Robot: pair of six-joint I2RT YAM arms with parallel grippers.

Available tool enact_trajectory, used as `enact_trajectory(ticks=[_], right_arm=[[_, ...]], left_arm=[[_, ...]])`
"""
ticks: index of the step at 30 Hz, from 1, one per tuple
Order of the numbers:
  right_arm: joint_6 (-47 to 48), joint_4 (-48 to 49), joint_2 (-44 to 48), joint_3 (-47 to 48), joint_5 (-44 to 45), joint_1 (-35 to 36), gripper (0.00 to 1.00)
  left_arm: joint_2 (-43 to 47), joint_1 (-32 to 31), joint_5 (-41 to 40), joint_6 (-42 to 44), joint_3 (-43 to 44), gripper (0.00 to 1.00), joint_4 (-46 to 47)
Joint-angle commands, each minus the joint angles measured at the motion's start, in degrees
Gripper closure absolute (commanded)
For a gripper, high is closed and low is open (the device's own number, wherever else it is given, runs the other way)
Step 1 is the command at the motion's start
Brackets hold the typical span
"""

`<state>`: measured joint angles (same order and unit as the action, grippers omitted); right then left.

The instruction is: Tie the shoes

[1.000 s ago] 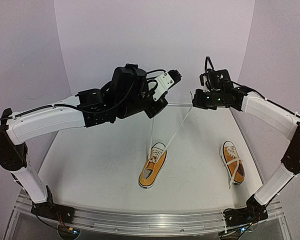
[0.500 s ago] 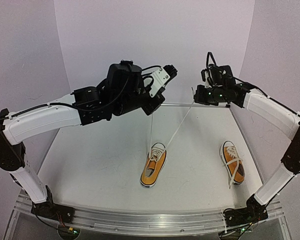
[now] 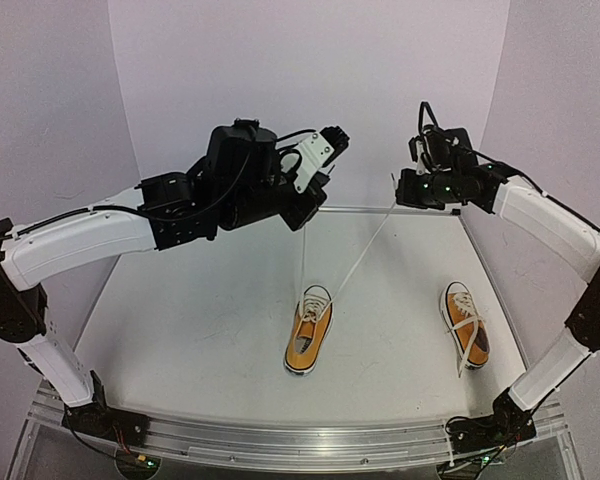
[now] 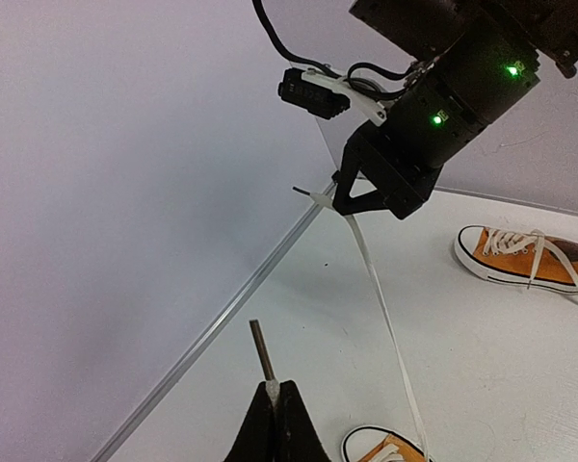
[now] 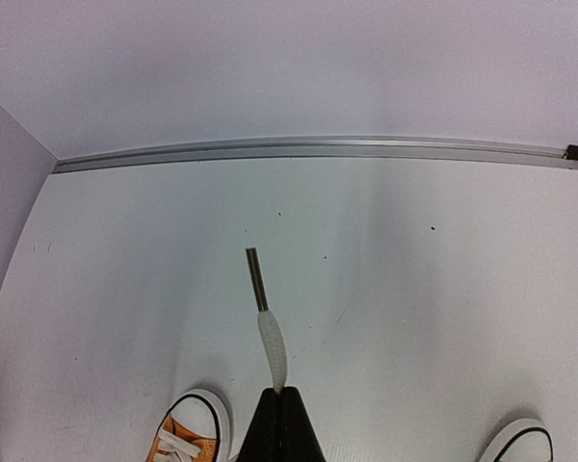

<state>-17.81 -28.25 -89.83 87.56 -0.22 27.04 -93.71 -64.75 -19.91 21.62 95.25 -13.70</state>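
Two orange sneakers with white soles lie on the white table: one in the middle (image 3: pixel 311 335), one at the right (image 3: pixel 465 325) with its laces loose across it. My left gripper (image 3: pixel 302 222) is shut on the end of one white lace (image 4: pixel 268 389) of the middle shoe, held high and taut. My right gripper (image 3: pixel 396 192) is shut on the other lace end (image 5: pixel 273 348), also taut; that lace runs down to the shoe (image 3: pixel 360 263). The right gripper shows in the left wrist view (image 4: pixel 352 197). The middle shoe's toe shows in the right wrist view (image 5: pixel 188 433).
A metal rail (image 3: pixel 400 210) runs along the table's back edge below the purple wall. The right wall stands close to the right shoe. The arm bases sit at the near edge (image 3: pixel 280 440).
Both grippers have risen a little with the lace ends, and the left moved slightly left. The middle shoe has slid a little to the right and forward.
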Motion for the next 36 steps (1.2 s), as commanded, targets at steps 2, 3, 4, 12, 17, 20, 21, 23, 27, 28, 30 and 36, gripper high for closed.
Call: enact_trajectory(ticks=[2,3,4,12,17,20,21,23,27,28,30,36], right_arm=[[1.16,0.74,5.85,-1.06,4.43,-0.57,1.0],[1.27,0.66,6.18,-1.2,4.74,-0.66,1.0],[1.34,0.62,6.5,-1.25,4.89,-0.73,1.0],[0.87,0.87,4.4,-2.76,-6.47,-0.94,1.0],[1.16,7.8,5.86,-9.64,-21.57,1.72,1.0],[2.48,9.35,7.01,-9.23,-24.29,4.8,1.0],[2.77,9.47,7.06,-8.2,-24.86,5.71,1.0],[2.65,9.49,6.72,-5.21,-25.92,6.89,1.0],[2.36,9.62,5.06,-0.74,-26.74,8.24,1.0],[2.3,9.62,4.64,-0.24,-26.76,8.54,1.0],[2.17,9.79,4.15,0.57,-26.54,8.96,1.0],[1.38,10.41,3.31,1.61,-26.83,9.55,1.0]], left_arm=[[3.81,0.29,3.49,-2.61,-1.13,1.0,0.0],[3.87,0.26,3.9,-2.78,-1.22,1.0,-0.01],[3.86,0.29,4.01,-2.94,-1.31,1.0,0.04],[4.22,1.39,2.6,-5.77,-4.49,1.0,0.62],[8.25,4.25,5.59,-11.42,-12.52,1.0,3.0],[10.93,7.09,6.62,-14.78,-16.38,1.0,4.12],[12.02,8.13,7.54,-15.75,-17.21,1.0,4.36],[13.85,10.34,9.09,-17.11,-17.93,1.0,4.78],[15.12,12.85,9.27,-17.08,-16.53,1.0,3.81],[15.37,13.23,9.09,-16.88,-16.25,1.0,3.66],[15.72,14.13,8.94,-16.57,-15.6,1.0,2.9],[16.59,15.44,9.9,-16.27,-15.87,1.0,1.66]])
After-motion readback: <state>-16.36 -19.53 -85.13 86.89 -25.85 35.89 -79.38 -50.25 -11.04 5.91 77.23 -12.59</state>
